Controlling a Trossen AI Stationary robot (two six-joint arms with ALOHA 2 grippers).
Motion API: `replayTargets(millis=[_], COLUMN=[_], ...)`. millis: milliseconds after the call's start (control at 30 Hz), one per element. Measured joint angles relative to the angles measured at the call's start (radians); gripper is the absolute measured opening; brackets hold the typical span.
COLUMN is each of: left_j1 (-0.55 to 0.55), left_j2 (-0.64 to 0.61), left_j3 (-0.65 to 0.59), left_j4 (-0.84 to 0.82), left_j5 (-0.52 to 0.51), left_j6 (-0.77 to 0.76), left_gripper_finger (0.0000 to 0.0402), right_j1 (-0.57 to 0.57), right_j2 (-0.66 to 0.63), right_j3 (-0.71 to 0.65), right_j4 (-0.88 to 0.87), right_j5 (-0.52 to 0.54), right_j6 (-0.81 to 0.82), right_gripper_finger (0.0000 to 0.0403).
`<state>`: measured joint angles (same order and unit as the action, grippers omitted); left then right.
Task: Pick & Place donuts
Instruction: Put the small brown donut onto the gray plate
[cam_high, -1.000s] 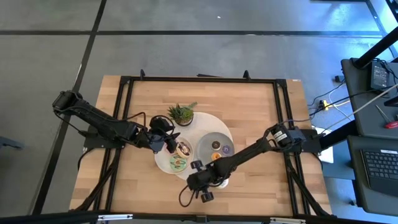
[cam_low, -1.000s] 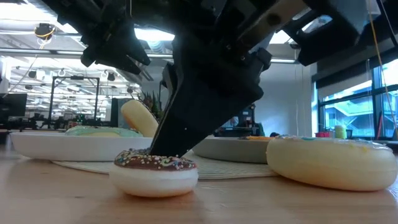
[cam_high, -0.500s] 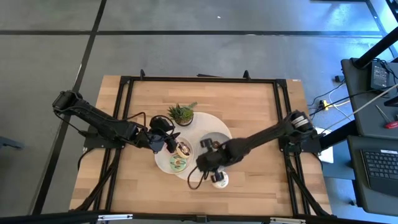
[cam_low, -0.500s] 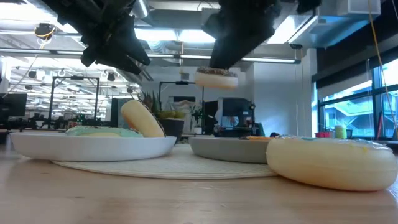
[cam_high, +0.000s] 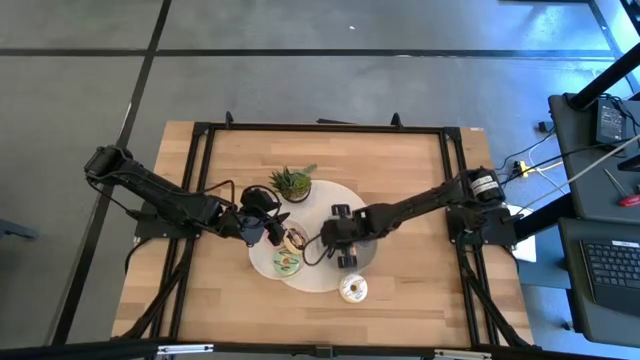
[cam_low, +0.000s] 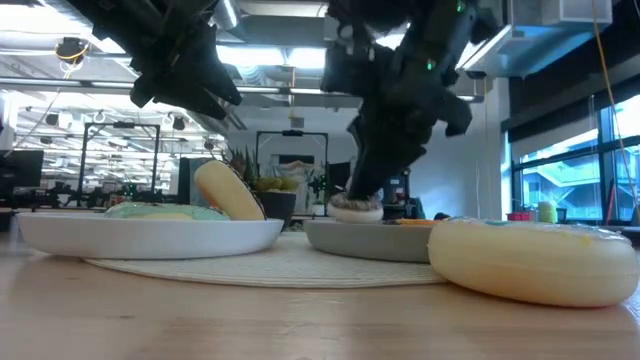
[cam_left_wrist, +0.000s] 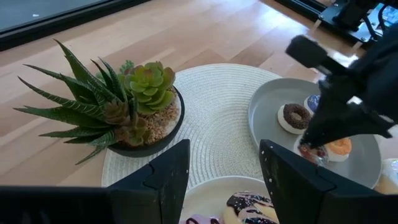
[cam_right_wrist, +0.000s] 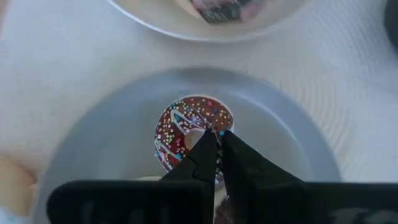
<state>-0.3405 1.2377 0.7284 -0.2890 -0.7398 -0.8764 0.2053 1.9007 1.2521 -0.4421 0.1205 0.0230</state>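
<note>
Donuts – placing step. Left gripper (cam_high: 268, 226) hovers, jaws apart, over the white plate (cam_high: 262, 262). Right gripper (cam_right_wrist: 216, 144) pinches a sprinkled chocolate donut (cam_right_wrist: 186, 127) low over the grey plate (cam_right_wrist: 87, 143), mid-table; next it needs to release – then rise clear.

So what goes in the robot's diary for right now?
right gripper shut on sprinkled chocolate donut | over grey plate | left gripper open, waiting above white plate

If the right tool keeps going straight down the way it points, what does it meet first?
The grey plate: the right tool, shut on the sprinkled chocolate donut, points into it, so the donut would probably land there first.
</note>
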Motion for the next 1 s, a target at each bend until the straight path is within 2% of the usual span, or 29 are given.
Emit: replayTargets(millis=[133,767,867,1000], left_j1=[0.000,0.000,0.000,0.000], left_j2=[0.000,0.000,0.000,0.000], left_j3=[0.000,0.000,0.000,0.000], left_j4=[0.000,0.000,0.000,0.000], left_j5=[0.000,0.000,0.000,0.000], left_j6=[0.000,0.000,0.000,0.000], left_gripper_finger=[0.0190,0.0189,0.0187,0.0189], right_j1=[-0.014,-0.013,-0.013,-0.013], right_j2=[0.000,0.000,0.000,0.000], right_j3=[-0.035,-0.062,-0.062,-0.062], right_j4=[0.035,0.042,0.042,0.042], right_j5=[-0.046,-0.044,-0.044,-0.044], right_j6=[0.003,0.024,0.023,0.024], right_gripper_finger=[0.0022,0.0031,0.0043,0.0079])
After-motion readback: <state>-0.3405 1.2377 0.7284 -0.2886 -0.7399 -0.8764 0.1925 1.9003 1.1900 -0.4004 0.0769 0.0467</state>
